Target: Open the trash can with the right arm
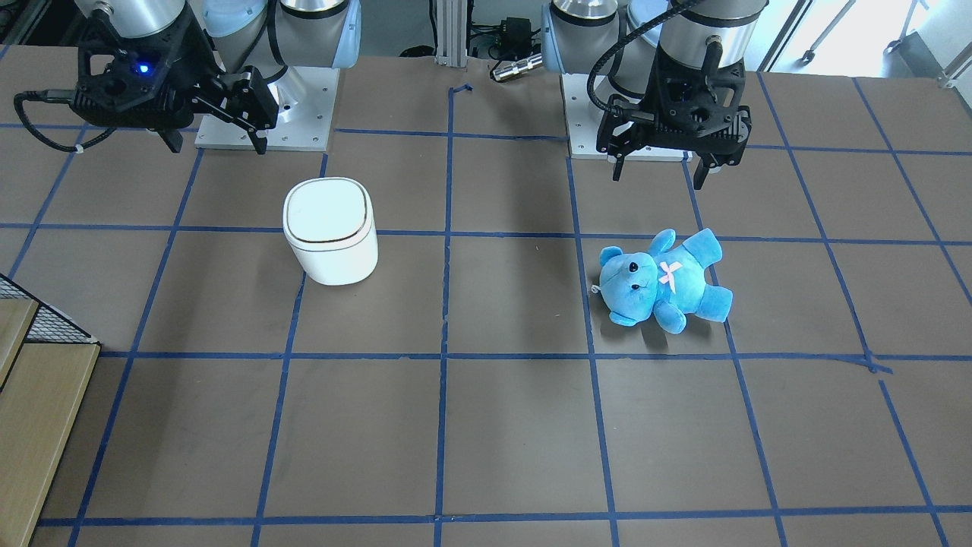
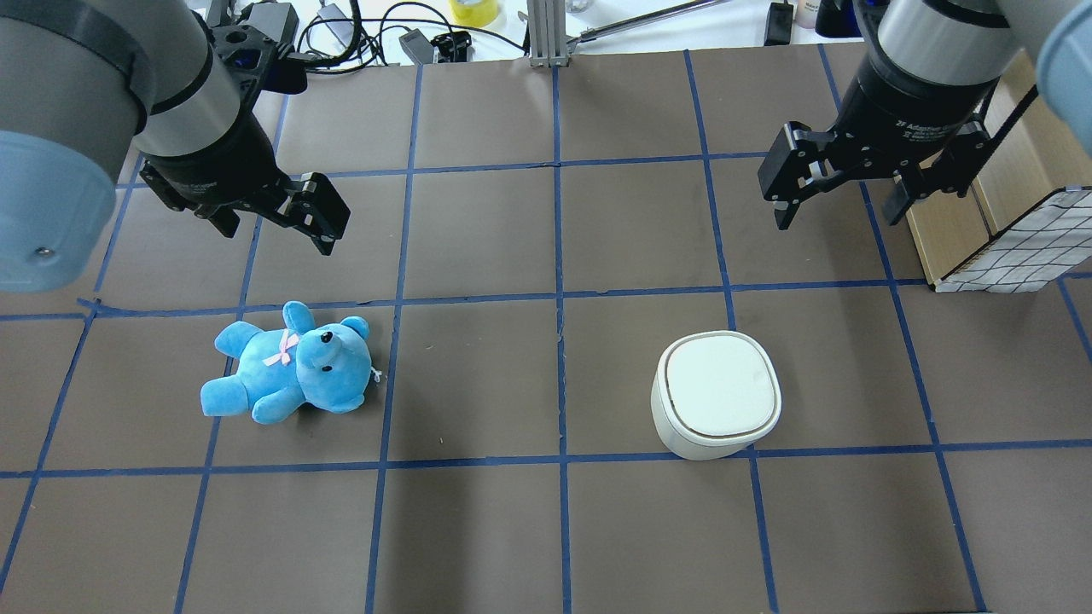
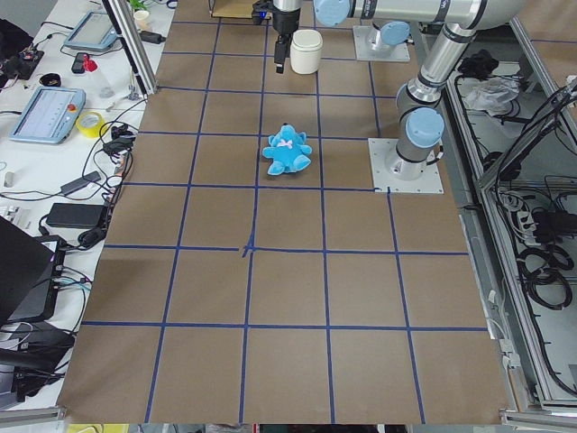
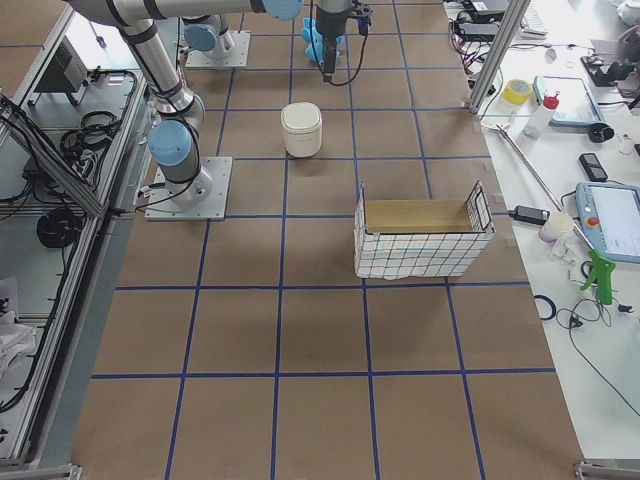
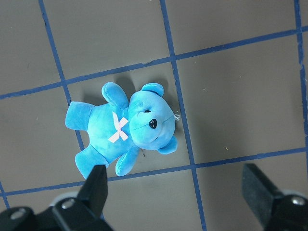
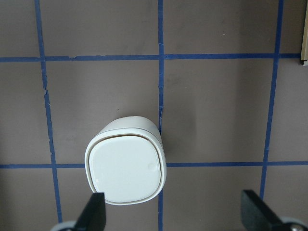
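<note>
Trash can (image 2: 715, 394): stood upright on the table (image 2: 478, 529) in the robot's right half, next to a crossing of blue tape lines.
Lid: lay shut and flat, with a thin dark seam running round it below the rim.
Right gripper (image 2: 840, 215): hung above the table with its jaws spread wide and nothing between them; a blue light showed on its body in the front-facing view.
Can relative to right gripper: well apart, no contact. In the overhead view the can sat nearer the robot's side than the gripper and a little toward the table's middle. In the right wrist view it sat low and left in frame, close by one finger (image 6: 94, 212) and off-centre from the gap between the two.
Left gripper (image 2: 277, 237): jaws apart, empty, raised over the left half.
Teddy bear (image 2: 290, 375): blue, pink bow on its chest, lay on its back on a tape line just below the left gripper in the overhead view, well apart from the can.
Wire-mesh box (image 4: 420, 250): stood in the table's right half, beyond the right gripper.
</note>
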Tool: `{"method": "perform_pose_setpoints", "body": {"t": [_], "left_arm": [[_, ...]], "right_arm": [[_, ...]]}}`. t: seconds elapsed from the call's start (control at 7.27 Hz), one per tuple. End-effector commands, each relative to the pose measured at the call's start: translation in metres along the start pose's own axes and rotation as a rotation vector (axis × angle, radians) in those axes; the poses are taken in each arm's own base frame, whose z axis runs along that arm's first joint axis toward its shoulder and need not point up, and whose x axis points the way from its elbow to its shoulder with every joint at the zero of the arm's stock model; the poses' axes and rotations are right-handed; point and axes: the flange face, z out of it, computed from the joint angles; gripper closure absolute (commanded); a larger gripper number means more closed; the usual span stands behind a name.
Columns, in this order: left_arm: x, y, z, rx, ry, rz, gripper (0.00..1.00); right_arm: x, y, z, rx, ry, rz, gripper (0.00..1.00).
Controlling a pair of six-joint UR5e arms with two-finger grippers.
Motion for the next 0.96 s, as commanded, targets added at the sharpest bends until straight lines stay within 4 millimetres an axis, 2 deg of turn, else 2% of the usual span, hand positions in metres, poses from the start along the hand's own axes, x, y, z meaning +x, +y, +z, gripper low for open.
{"method": "perform_pose_setpoints", "body": {"t": [0.0,0.83], "left_arm": [[0.0,0.0,0.0,0.0,0.0,0.0,0.0],[0.0,0.0,0.0,0.0,0.0,0.0,0.0]], "right_arm": [[0.0,0.0,0.0,-0.002,0.0,0.001,0.0],[0.0,-0.007,-0.011,0.092,0.009,0.025,0.0]]}}
